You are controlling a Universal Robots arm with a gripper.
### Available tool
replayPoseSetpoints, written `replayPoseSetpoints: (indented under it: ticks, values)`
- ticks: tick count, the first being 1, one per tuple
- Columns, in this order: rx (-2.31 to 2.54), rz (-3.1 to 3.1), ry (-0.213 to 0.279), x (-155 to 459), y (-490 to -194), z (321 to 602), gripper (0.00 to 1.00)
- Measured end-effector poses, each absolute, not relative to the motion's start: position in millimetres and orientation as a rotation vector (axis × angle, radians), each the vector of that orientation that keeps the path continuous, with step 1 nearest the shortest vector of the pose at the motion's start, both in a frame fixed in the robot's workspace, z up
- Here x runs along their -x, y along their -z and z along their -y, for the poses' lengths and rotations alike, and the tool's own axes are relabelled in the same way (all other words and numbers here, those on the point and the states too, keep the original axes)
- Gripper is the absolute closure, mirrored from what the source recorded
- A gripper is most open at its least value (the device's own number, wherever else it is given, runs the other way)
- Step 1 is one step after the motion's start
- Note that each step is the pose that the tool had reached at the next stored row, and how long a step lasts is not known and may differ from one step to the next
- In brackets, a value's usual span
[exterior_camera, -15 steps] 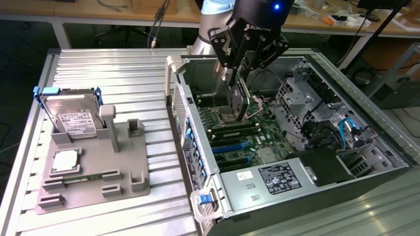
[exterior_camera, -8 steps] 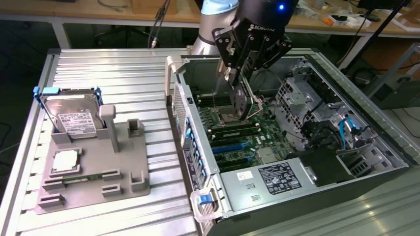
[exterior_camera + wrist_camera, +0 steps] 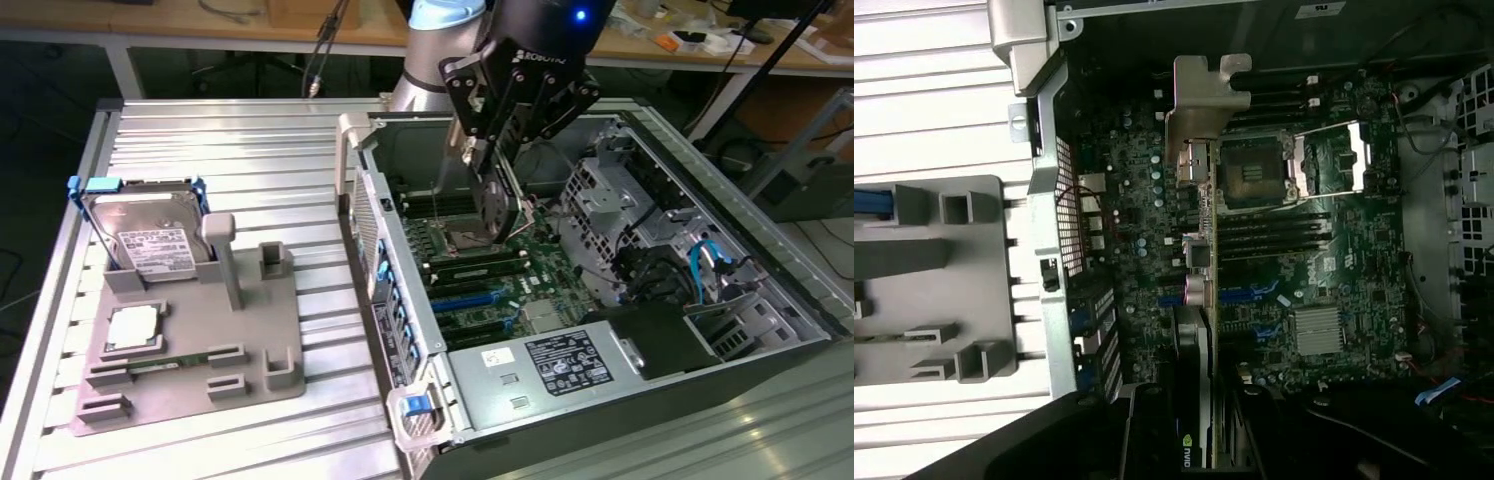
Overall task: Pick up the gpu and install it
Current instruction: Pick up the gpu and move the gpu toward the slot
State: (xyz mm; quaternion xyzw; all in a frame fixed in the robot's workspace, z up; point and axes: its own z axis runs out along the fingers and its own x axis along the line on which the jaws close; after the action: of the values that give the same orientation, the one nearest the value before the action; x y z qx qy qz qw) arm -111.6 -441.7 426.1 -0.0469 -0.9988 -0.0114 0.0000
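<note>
- The gripper (image 3: 485, 162) hangs inside the open case (image 3: 747, 340), over the board (image 3: 534, 262). Its fingers are partly closed and clamp the gpu (image 3: 498, 208) between them.
- In the wrist view the gpu (image 3: 1199, 270) shows edge-on as a narrow strip running out from the gripper (image 3: 1199, 435). Its silver bracket (image 3: 1204, 100) is at the far end, and the strip lies just beside the socket (image 3: 1254, 172).
- The card looks clear of the board, so I judge this to be the carry-and-align stage, with nothing seated yet.
- To do it well, the card's lower edge should run parallel to the blue slots (image 3: 467, 292) and sit directly above one of them before any downward push.
- The bracket should line up with the openings in the rear wall (image 3: 376, 235). A skewed bracket would probably catch on the metal.
- The approach should be slow and straight down, because a tilted card may jam at one end of the slot.
- The loose cables (image 3: 705, 262) on the exterior view's right seem well apart from the card, but they are worth avoiding.
</note>
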Motion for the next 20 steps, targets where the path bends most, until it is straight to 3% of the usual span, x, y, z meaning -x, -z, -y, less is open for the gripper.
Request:
replayPoseSetpoints:
  ticks: [20]
  values:
    - [0.147,3.138,0.036,95,-426,442,0.73]
